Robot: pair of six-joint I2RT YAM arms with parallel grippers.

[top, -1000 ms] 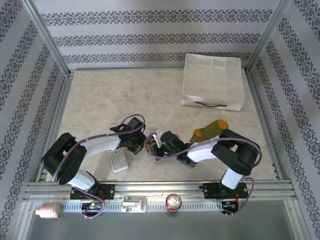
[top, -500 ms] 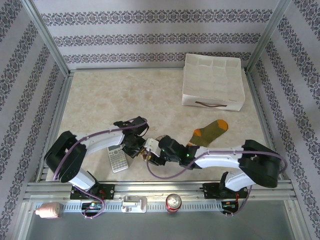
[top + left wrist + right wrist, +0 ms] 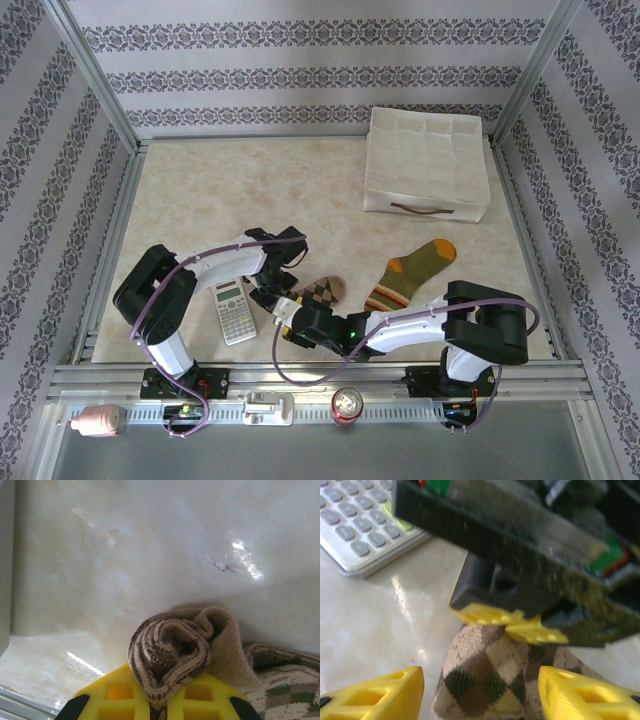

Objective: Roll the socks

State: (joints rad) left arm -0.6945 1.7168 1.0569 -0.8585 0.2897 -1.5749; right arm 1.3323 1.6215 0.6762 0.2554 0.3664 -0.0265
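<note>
Argyle sock (image 3: 320, 290) lies diagonally, its rolled near-left end pinched in the left tool (image 3: 159, 700); the low-stretched right tool (image 3: 480, 685) straddles it, spread apart.

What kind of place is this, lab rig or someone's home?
Likely a lab data-collection cell, not a home: aluminium frame posts hold patterned wallpaper panels around a marble-look table, with a slotted mounting rail along its near edge.
</note>
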